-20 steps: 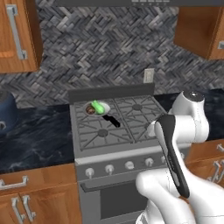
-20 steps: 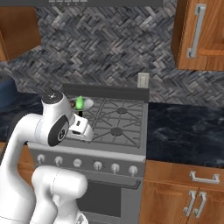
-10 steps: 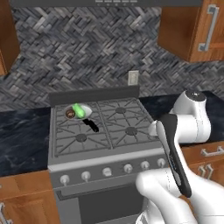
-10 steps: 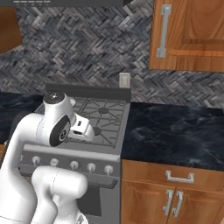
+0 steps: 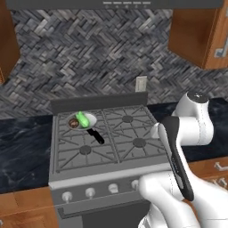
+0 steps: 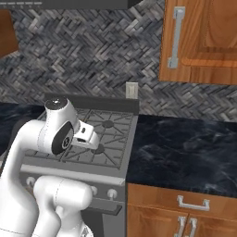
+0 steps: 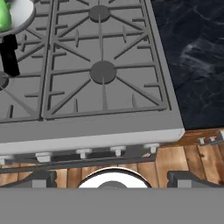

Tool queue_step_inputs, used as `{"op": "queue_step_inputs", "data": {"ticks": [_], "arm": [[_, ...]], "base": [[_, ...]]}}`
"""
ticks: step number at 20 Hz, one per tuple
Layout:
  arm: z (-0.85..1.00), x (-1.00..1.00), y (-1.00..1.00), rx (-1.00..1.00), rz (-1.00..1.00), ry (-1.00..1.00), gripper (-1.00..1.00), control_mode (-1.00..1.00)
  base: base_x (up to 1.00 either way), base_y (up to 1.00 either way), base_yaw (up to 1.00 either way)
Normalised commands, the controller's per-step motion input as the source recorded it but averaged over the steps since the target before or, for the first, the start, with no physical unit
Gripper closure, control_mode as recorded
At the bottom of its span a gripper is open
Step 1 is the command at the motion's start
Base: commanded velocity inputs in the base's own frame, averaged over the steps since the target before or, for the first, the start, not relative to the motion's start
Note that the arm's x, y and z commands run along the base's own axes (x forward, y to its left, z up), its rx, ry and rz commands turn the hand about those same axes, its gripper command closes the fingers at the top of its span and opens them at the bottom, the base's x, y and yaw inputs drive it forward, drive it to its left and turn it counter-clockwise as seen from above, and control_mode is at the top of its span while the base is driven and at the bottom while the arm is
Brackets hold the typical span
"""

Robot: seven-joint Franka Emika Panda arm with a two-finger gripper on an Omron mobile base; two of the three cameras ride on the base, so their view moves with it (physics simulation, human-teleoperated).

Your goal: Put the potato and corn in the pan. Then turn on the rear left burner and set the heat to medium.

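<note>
The small silver pan (image 5: 84, 121) sits over the rear left burner, whose cap is hidden beneath it, and its black handle (image 5: 96, 136) points toward the stove front. The brown potato (image 5: 73, 124) and the green corn (image 5: 82, 118) lie inside it. In the hand view the pan (image 7: 19, 17), the corn (image 7: 3, 15) and the handle (image 7: 9, 54) sit at the top left corner. My gripper (image 7: 113, 178) hangs open and empty over the stove's front right edge, well right of the pan. Its fingertips (image 7: 40, 178) stand wide apart.
The rear right burner (image 7: 99, 12) and front right burner (image 7: 103, 71) lie below the hand. A row of knobs (image 5: 90, 192) lines the stove front (image 7: 81, 153). Dark marble counter (image 7: 192, 57) flanks the stove on the right, with wood cabinets (image 6: 199, 41) above.
The whole picture has shifted left in both base views, so the base has driven to the right. The pan, potato and corn keep their place on the stove. The gripper stays open.
</note>
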Motion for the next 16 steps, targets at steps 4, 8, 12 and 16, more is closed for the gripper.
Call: {"op": "queue_step_inputs", "data": {"ticks": [4,8,12,16], "arm": [[0.00,0.00,0.00,0.00,0.00,0.00,-1.00,1.00],[0.00,0.00,0.00,0.00,0.00,0.00,-1.00,1.00],[0.00,0.00,0.00,0.00,0.00,0.00,-1.00,1.00],[0.00,0.00,0.00,0.00,0.00,0.00,-1.00,-1.00]], "base": [[0.72,-0.17,0.14],[0.08,-0.03,0.03],[0.00,0.00,0.00],[0.00,0.00,0.00]]}}
